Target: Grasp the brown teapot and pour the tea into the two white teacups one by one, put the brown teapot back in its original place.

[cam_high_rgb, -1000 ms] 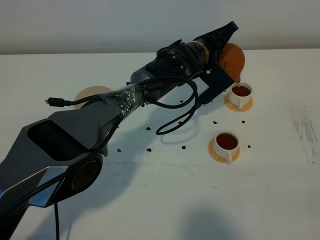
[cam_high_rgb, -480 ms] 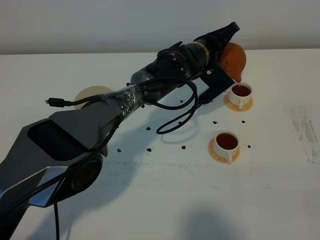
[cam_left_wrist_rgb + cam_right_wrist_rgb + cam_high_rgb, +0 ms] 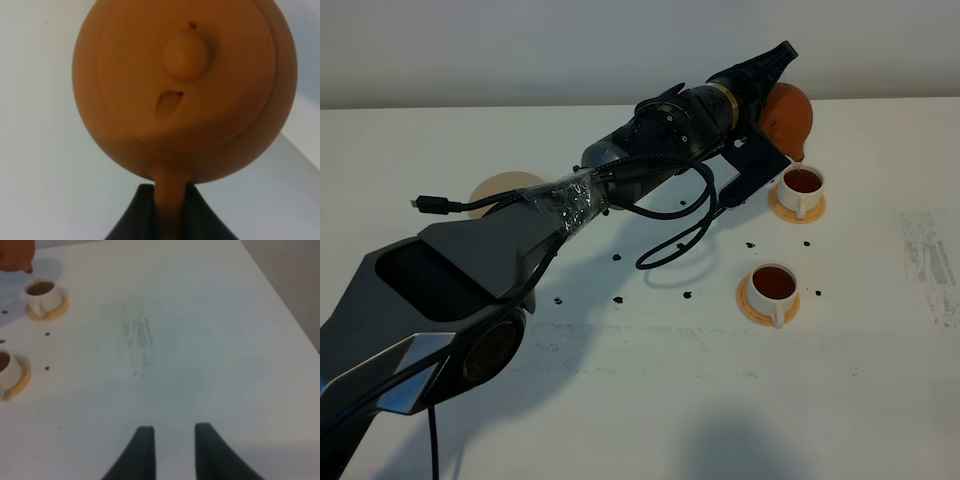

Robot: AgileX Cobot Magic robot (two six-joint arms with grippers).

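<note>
My left gripper reaches across to the far right and is shut on the straight handle of the brown teapot. The pot is held tilted, spout down, just above the far white teacup. That cup is full of dark tea and stands on an orange coaster. The near white teacup, on its own coaster, also holds tea. In the left wrist view the teapot fills the frame, its handle between the fingers. The beige disc lies bare at the left. My right gripper hovers over bare table, slightly open and holding nothing.
Dark specks are scattered on the white table between the arm and the cups. A loose black cable hangs under the left arm. Grey scuff marks lie at the right. The right wrist view shows both cups far left.
The teapot has tipped back and risen slightly. The stream of tea that ran from its spout into the far cup no longer shows in the high view. The right gripper has not moved.
</note>
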